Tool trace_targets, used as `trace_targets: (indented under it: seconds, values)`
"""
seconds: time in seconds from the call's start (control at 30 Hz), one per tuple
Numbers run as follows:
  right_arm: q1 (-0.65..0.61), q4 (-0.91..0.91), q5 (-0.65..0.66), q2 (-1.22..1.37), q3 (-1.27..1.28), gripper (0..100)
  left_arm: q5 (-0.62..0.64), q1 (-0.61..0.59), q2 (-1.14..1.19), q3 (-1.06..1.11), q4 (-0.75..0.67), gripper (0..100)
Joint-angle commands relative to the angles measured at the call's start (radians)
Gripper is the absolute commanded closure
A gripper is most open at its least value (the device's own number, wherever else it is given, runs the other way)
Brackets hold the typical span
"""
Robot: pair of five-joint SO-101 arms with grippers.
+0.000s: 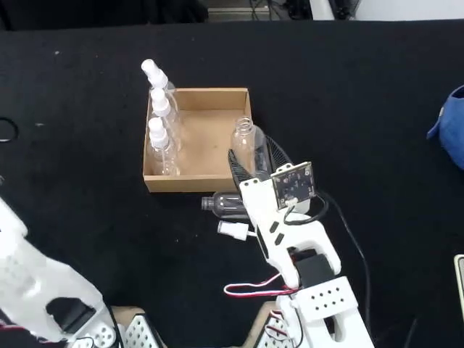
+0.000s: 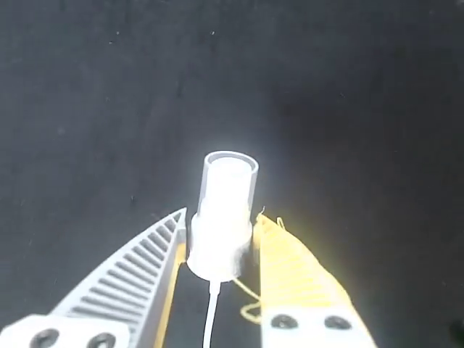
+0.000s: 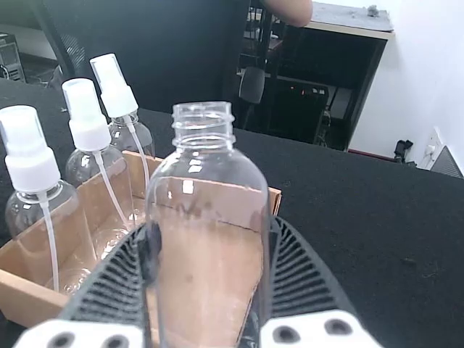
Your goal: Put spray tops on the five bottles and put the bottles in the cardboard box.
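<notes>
I see the black table (image 1: 377, 87) with the box (image 1: 210, 138) open on it. Three capped bottles (image 1: 164, 119) stand in a row along the box's left wall, clear with white tops and thin dip tubes.

The right gripper (image 1: 254, 163) sits at the box's right wall, near its front corner. Its black ribbed fingers (image 3: 297, 275) press on either side of an open bottle (image 3: 206, 217). That bottle is upright, clear and empty, with a bare threaded neck. I cannot tell whether its base is inside the box or just over the wall.

A lying bottle (image 1: 226, 205), also uncapped, rests on its side just outside the box's front wall. A loose top (image 1: 233, 230) lies a little further out from that wall, next to the right arm.

The left arm (image 1: 36, 290) sits well off the box's front-left corner. The left gripper (image 2: 220, 217) is clamped on a held top (image 2: 226, 188), white, with its tube trailing back between the fingers.
</notes>
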Motion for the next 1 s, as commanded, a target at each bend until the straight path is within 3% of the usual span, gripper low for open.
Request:
trace_targets:
  seconds: [0.0,0.2,0.53,0.67,0.83,0.97]
  values:
    - [0.023,0.0,-0.003,-0.03,-0.004,98.7,0.054,0.045,-0.311,0.096,0.009,97]
    - [0.046,0.002,-0.006,-0.03,-0.007,98.8,0.175,0.193,-0.509,0.087,-0.043,97]
    - [0.095,-0.002,-0.012,-0.03,-0.015,98.8,0.477,0.628,-0.612,-0.291,-0.049,97]
    - [0.095,-0.003,-0.012,-0.03,-0.015,98.8,0.537,0.797,-0.612,-0.355,-0.058,97]
    - [0.092,-0.006,-0.018,-0.031,-0.019,98.8,0.6,0.987,-0.611,-0.352,-0.178,97]
    - [0.094,-0.026,-0.115,-0.031,-0.021,98.8,0.605,1.089,-0.612,-0.328,-0.239,97]
